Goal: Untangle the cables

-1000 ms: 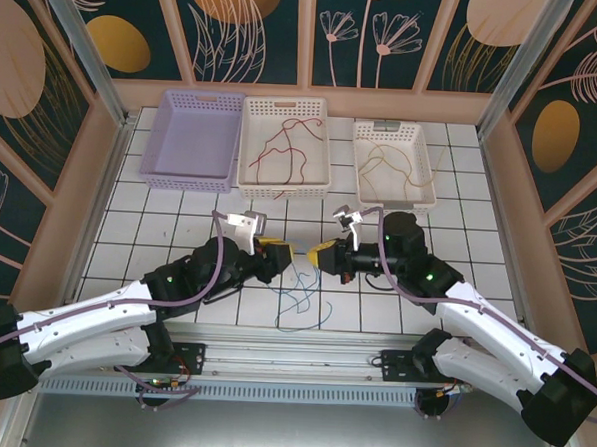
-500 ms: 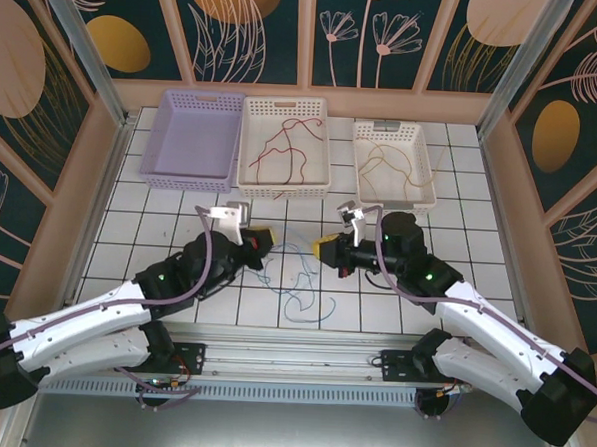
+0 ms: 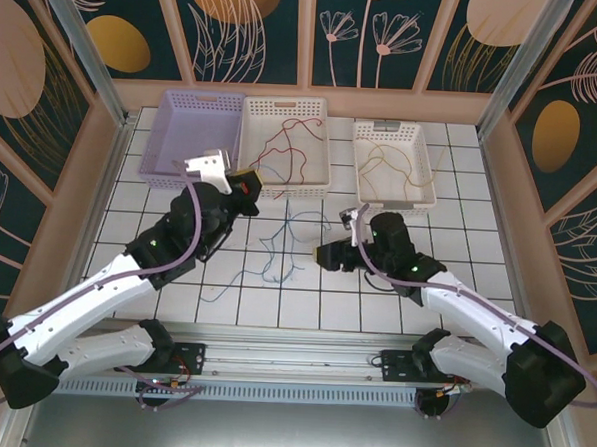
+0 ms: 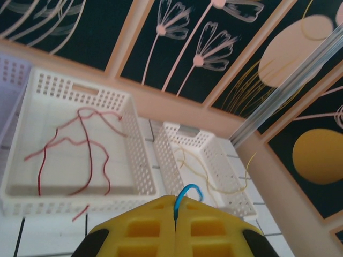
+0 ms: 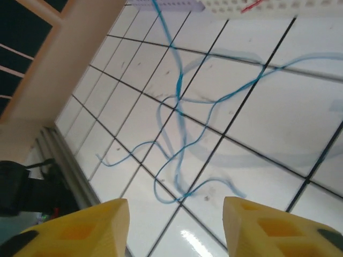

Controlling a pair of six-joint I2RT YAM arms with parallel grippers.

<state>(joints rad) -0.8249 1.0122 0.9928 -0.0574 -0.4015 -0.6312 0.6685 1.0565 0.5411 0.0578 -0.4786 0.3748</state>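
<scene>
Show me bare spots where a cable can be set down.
Free: the lilac basket's floor; the tiles right of the right arm, below the yellow-cable basket. Crowded: the middle, where blue cables sprawl between the left pincer and right pincer.

No readable text, labels, brands, numbers or signs on any surface in these views.

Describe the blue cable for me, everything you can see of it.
The blue cable is a thin, flexible wire with a smooth coating that looks like plastic. Most of it lies slack on the white tiled table in loose loops that cross over themselves. One stretch is pinched in the shut left gripper, a small loop poking out above the yellow fingers. The open right gripper hangs over the loops without touching them.
</scene>
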